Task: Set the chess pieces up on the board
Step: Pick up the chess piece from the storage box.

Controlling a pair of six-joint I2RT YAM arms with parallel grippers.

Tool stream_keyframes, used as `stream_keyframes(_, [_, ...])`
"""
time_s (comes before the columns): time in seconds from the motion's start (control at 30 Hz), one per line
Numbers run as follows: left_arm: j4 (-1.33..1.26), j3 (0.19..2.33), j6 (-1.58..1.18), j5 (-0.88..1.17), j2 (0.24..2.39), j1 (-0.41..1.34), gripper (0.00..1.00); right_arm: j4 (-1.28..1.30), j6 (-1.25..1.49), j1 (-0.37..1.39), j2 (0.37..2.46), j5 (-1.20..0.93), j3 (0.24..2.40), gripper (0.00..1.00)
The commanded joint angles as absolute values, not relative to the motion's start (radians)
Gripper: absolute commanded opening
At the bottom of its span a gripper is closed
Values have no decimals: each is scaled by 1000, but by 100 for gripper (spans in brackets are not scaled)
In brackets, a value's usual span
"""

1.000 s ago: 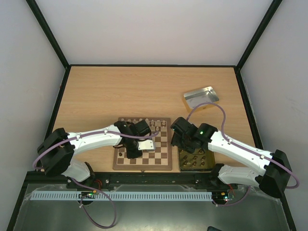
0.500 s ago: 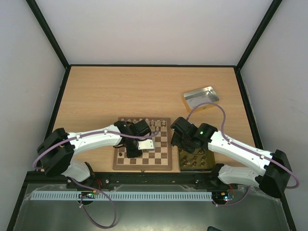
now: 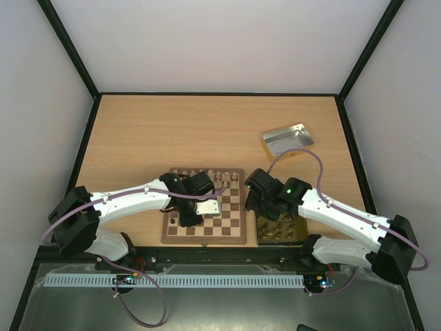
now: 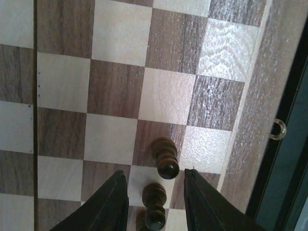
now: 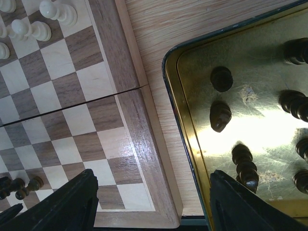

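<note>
While the board (image 3: 207, 238) lies near the front of the tabletop (image 3: 172, 131) between the two arms, the left end effector (image 4: 155, 175) is held low over its near-left part. Its fingers are partly spread on either side of a dark pawn (image 4: 153, 202), and no contact is seen. A second dark pawn (image 4: 164, 158) stands just ahead on the next square, one square in from the border. Cream pieces (image 5: 57, 12) are seen along the far rows. The right end effector (image 5: 154, 175) is spread wide and empty above the line where the board's right border meets the gold tin (image 5: 192, 130), in which more dark pieces (image 5: 220, 115) are kept. Trouble is judged likeliest on the left: the two pawns stand so close that either could be clipped and toppled if the fingers are swung or raised askew.
</note>
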State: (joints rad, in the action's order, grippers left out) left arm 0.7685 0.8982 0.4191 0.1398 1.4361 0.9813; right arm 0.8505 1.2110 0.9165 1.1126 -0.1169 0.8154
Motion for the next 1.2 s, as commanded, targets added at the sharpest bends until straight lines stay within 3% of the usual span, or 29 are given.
stream_keyframes(0.0, [834,920,442,176,1397,980,35,848,1193,914,1114,-115,807,63])
stream_keyframes(0.27, [887,1000,437,225,1354,952,38,873,1160,913,1146,-94,847,63])
stream_keyframes(0.63, [852,1106,375,223,1443,524,40,987,1086,835,1186,-13,878,57])
stream_keyframes(0.9, [841,1085,219,228,1447,338,40,1023,986,771,1198,25,852,51])
stream_keyframes(1.17, [884,1056,282,125,1410,130,43,1124,932,768,1076,29,882,48])
